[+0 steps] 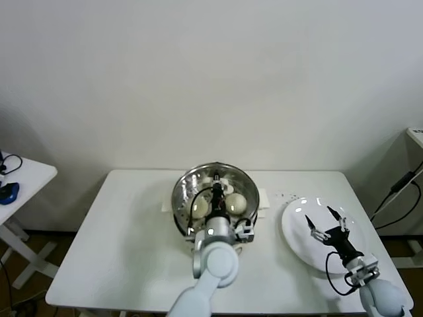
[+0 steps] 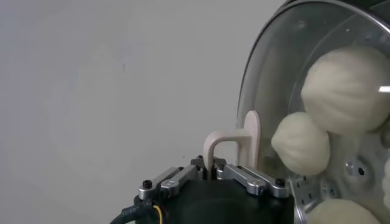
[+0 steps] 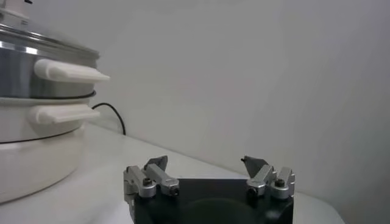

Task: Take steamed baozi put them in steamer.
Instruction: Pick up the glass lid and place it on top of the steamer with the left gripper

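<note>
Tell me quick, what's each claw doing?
Left gripper: shut on the glass lid's handle, over the steamer.
Right gripper: open, empty, above the white plate.

Lab test setup: bare white wall (image 1: 211,79), plain white table (image 1: 119,231).

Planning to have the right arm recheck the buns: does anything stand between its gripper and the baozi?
Yes. The glass lid covers the steamer with the baozi under it, and the left gripper is shut on its handle. The right gripper hangs open over the white plate.
</note>
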You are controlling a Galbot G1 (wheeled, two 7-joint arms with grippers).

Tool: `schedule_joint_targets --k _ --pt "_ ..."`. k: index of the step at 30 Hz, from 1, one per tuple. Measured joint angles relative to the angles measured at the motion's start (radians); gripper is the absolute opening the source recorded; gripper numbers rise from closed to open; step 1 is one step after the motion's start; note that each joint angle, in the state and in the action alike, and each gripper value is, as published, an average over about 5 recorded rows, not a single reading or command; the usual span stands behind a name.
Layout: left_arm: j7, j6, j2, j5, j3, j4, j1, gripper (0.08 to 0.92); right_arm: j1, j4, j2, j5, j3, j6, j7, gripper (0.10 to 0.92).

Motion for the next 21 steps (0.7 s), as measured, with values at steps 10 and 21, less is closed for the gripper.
schedule_joint_targets --k 10,21 --pt "0.001 0.005 0.000 0.001 0.003 0.011 -0.002 0.157 -0.002 -0.002 0.000 0.002 0.006 0.004 -0.002 0.823" --pt "-0.010 0.010 0.000 -0.014 0.003 0.016 -0.004 0.157 -0.002 -0.004 0.005 0.000 0.010 0.008 -0.005 0.823"
